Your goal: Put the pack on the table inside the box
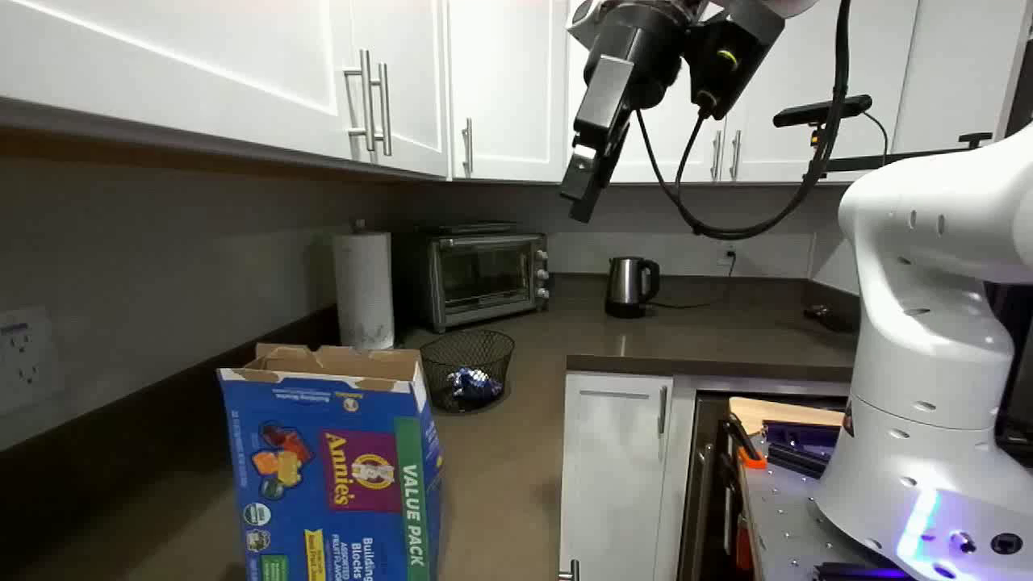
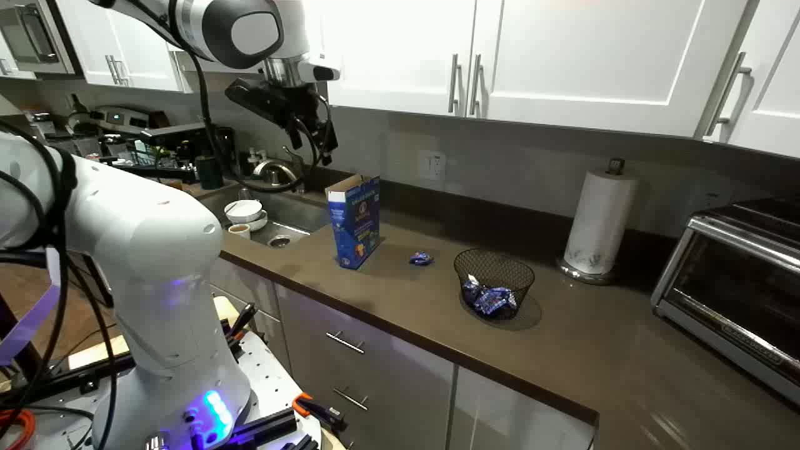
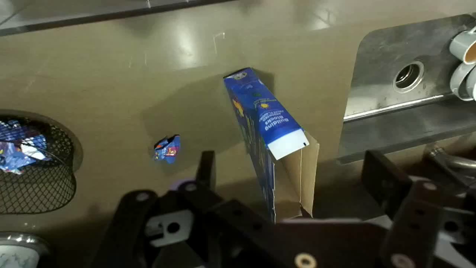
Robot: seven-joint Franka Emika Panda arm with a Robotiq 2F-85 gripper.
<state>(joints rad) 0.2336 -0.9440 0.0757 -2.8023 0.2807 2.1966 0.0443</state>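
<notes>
The pack, a small dark blue shiny pouch, lies on the table [image 2: 562, 350] beside the box in an exterior view [image 2: 421, 258]. The pack also shows left of the box in the wrist view [image 3: 167, 149]. The box, a tall blue carton, stands upright with its top open and brown flaps showing, in both exterior views [image 1: 282, 476] [image 2: 357, 222] and in the wrist view [image 3: 266, 108]. My gripper [image 3: 293, 175] is open with wide-spread fingers and nothing between them. It is high above the counter, over the box area. It also shows in both exterior views [image 1: 583, 194] [image 2: 328, 147].
A black wire basket [image 2: 530, 275] holds several similar blue pouches. A paper towel roll [image 2: 599, 219], a silver toaster oven [image 1: 488, 278] and a kettle [image 1: 628, 282] stand farther along. A sink [image 2: 294, 219] with dishes lies beside the box. White cabinets [image 1: 508, 89] hang above the counter.
</notes>
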